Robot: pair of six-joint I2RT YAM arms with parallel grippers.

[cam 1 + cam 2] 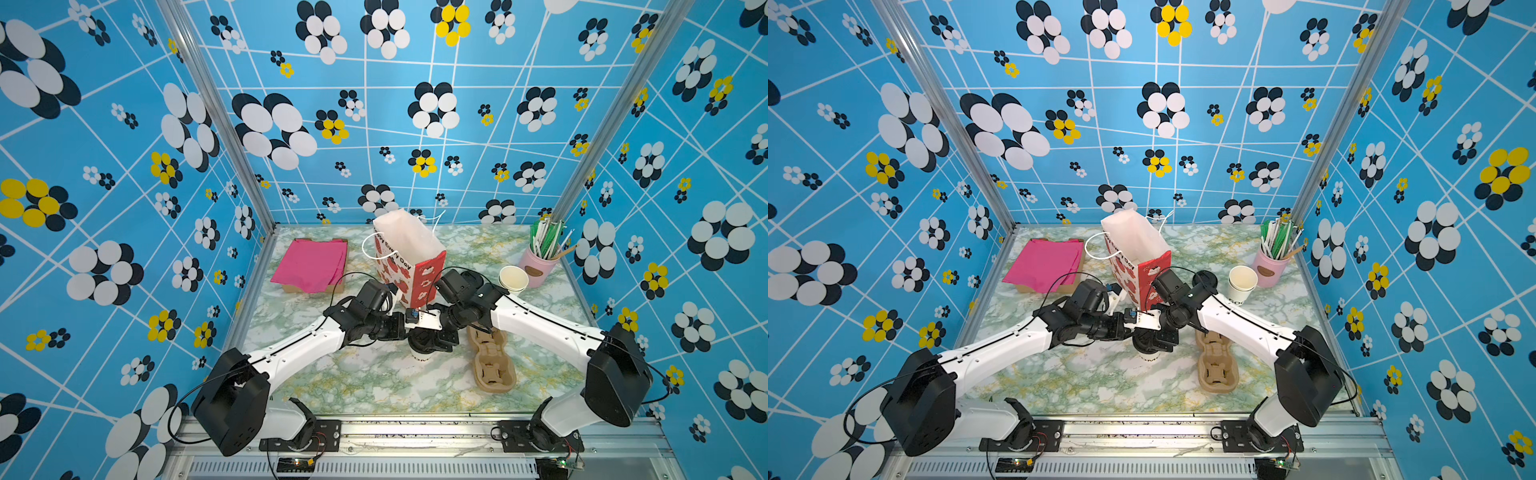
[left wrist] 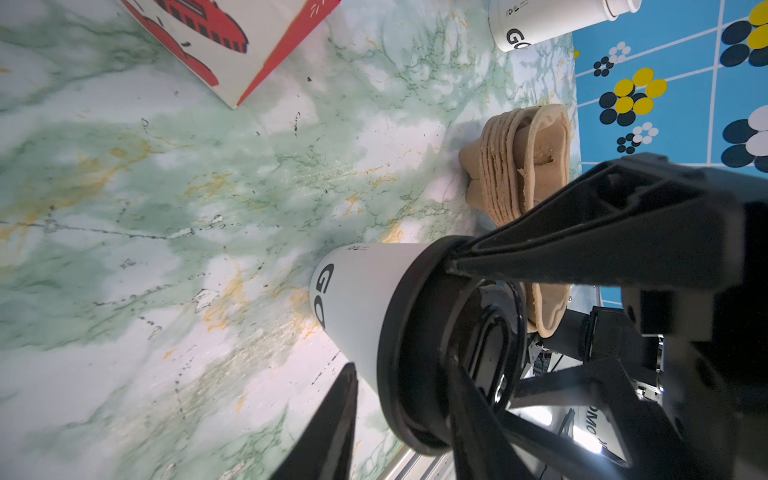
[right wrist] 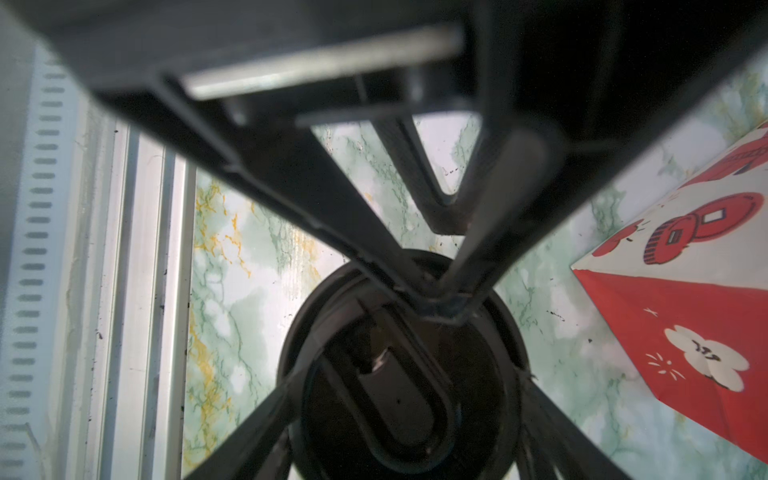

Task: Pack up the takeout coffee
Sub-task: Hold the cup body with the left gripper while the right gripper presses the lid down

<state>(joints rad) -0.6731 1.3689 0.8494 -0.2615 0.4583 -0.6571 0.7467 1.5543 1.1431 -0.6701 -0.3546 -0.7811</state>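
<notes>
- The takeout coffee [image 2: 357, 299] stood upright on the desk [image 1: 374, 382], just before the red-and-white bag [image 1: 409, 266].
- The right hand clamped its top.
- The left hand hung at its rim, fingers apart.

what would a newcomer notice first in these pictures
The loud blue flowered walls all around the booth. Next, the left gripper and right gripper meet over the takeout coffee at the front middle of the marble table. A red-and-white gift bag stands just behind them, with bright pink napkins at the back left.
</notes>
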